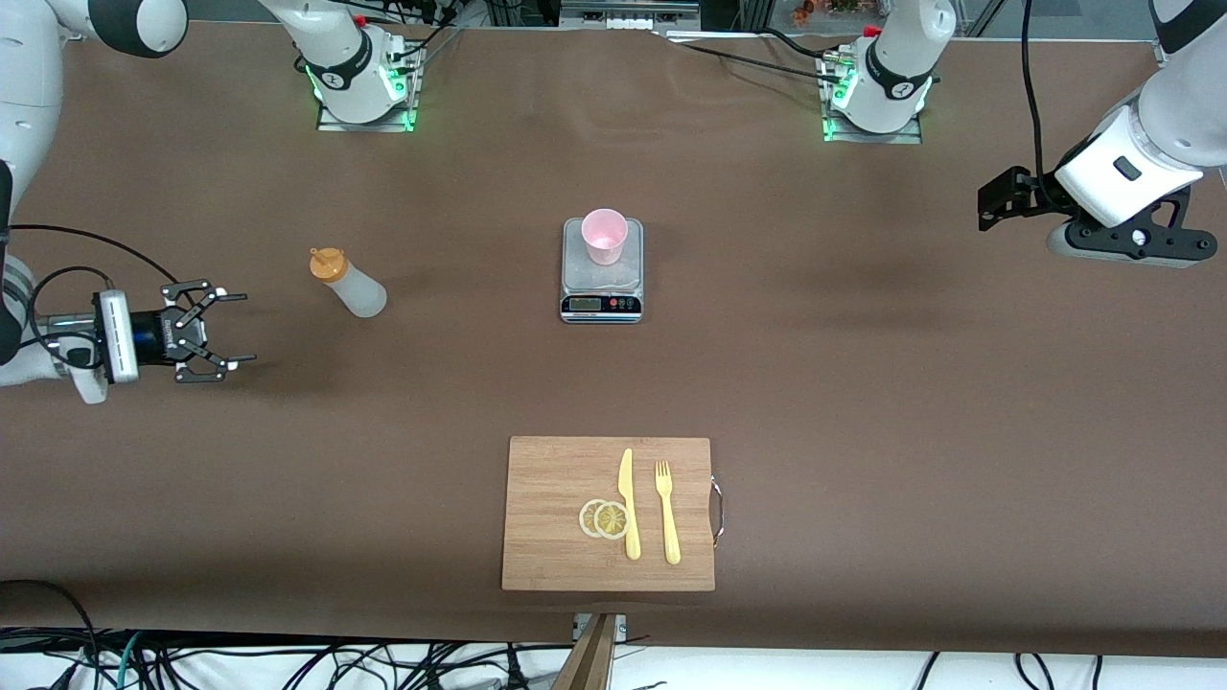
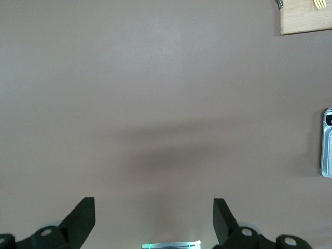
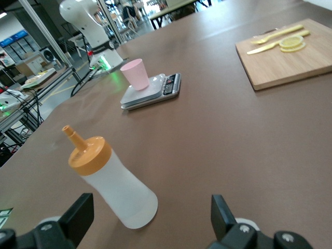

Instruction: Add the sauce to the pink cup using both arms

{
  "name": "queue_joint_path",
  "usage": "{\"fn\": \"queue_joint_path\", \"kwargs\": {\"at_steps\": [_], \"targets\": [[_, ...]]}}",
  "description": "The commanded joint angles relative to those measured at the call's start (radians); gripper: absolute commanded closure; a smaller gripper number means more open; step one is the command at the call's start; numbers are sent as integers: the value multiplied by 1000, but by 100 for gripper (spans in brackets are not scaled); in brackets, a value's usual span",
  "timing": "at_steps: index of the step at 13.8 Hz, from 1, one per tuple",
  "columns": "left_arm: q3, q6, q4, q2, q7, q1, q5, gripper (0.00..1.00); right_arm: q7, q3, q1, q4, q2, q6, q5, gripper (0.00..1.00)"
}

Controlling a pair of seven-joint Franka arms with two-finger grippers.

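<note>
Right hand released, level with upright sauce bottle; left hand released, waiting.

A brown mat is covering the whole table I am working at, and soft shadows are lying across it. Cables are trailing over a white floor along its camera-side edge. In my right wrist view, metal frames and other benches are standing in a bright workshop.
</note>
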Motion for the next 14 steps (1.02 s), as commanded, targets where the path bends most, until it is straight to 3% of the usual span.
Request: {"fn": "queue_joint_path", "kwargs": {"at_steps": [1, 7, 10, 12, 14], "targets": [[-8, -18, 3, -15, -4, -11, -5, 0, 166, -3, 49, 39, -35, 69, -46, 0], [-9, -18, 19, -7, -1, -12, -5, 0, 612, 6, 152, 132, -110, 183, -237, 0], [-11, -18, 36, 5, -1, -12, -5, 0, 916, 10, 226, 129, -182, 244, -412, 0], [-9, -18, 36, 6, 6, -8, -5, 0, 1054, 18, 263, 129, -211, 261, -483, 0], [-9, -18, 42, 14, 9, -8, -5, 0, 1143, 61, 266, 126, -250, 266, -584, 0]]}}
